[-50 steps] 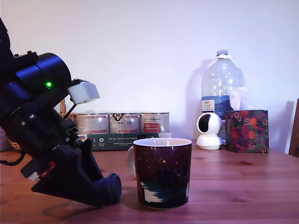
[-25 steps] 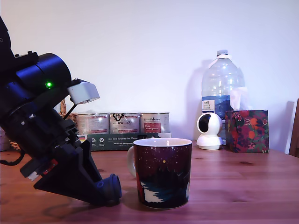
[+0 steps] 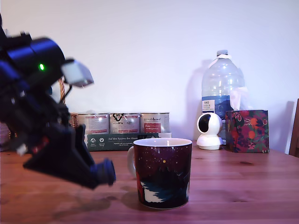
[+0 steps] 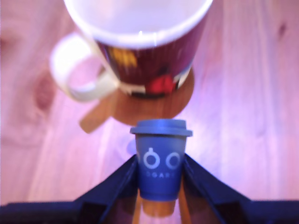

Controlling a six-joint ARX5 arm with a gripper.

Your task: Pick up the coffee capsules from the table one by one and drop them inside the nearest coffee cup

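Your claw (image 4: 159, 175) is clamped on the navy capsule (image 4: 160, 158), rim forward, held clear of the table (image 4: 243, 116) just beside the mug (image 4: 140, 46). Likely reason: the capsule must clear the mug's rim before you release it inside.

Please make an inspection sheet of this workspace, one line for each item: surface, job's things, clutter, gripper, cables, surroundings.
Surface: brown wooden table, grain and dark knots visible.
Job's things: one dark blue capsule, held clear of the table; maroon starry mug upright on the table, white inside, no capsule seen in the part of its interior that shows.
Clutter: three silver tins on a dark box, small white camera, large water bottle, patterned box, all behind the mug.
Gripper: gripper shut on the capsule, raised beside the mug on the exterior view's left.
Cables: a thin dark cable on the arm, by the white wrist camera.
Surroundings: plain pale wall.
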